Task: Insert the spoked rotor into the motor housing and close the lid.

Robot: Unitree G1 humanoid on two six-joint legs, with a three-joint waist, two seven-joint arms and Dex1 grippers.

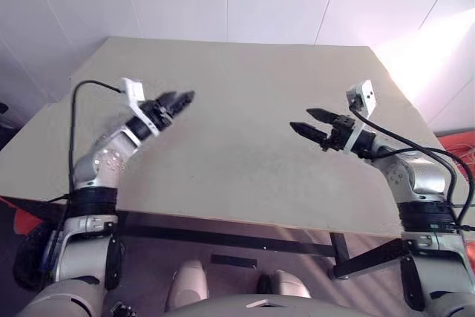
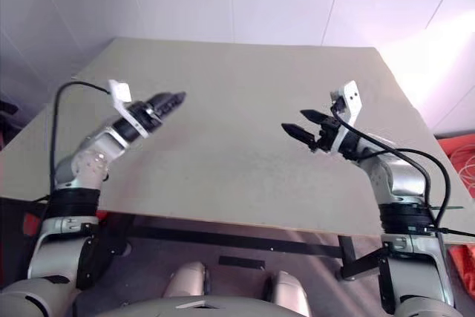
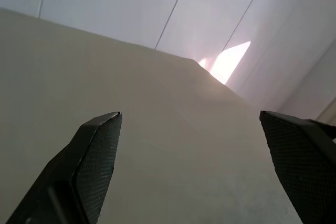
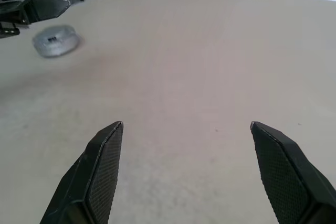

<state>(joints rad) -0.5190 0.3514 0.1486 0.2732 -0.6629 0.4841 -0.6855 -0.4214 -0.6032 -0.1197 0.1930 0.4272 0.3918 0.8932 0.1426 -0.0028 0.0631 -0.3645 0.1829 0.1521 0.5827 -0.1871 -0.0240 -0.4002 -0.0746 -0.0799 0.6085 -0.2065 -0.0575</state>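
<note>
The spoked rotor, the motor housing and the lid cannot be made out for certain. My left gripper [image 1: 182,99] hovers open above the left part of the beige table [image 1: 245,72], pointing forward and to the right. My right gripper [image 1: 301,119] hovers open over the right part, pointing left, and nothing is between its fingers [image 4: 107,156]. The left wrist view shows bare tabletop between that gripper's pads [image 3: 100,150]. In the right wrist view, a small round silver-grey shape [image 4: 55,40] sits below the left gripper [image 4: 42,3]. It is blurred and I cannot tell what it is.
White wall panels stand behind the table's far edge [image 1: 237,41]. A bright patch of sunlight [image 1: 430,50] falls on the wall at the back right. Black cables [image 1: 423,150] loop from both wrists.
</note>
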